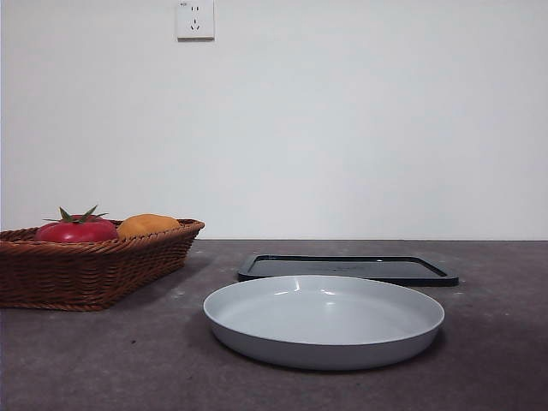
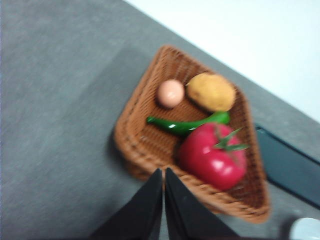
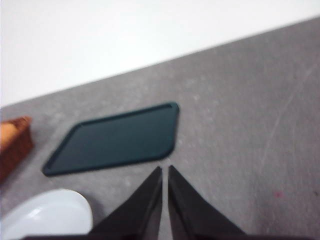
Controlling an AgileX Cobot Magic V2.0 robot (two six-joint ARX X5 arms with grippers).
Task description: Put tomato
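Left wrist view is showing the left gripper [image 2: 163,172], jaws closed and empty, hovering beside the basket [image 2: 137,145] holding the tomato [image 2: 212,159] at lower right, so reaching is starting and opening comes next.

Tomato [image 1: 76,229] in wicker basket [image 1: 94,270]

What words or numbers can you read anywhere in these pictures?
None can be read.
The wall socket has a tiny mark at its top corner, too small to read.
The basket, tomato, grey plate and dark tray carry no writing.
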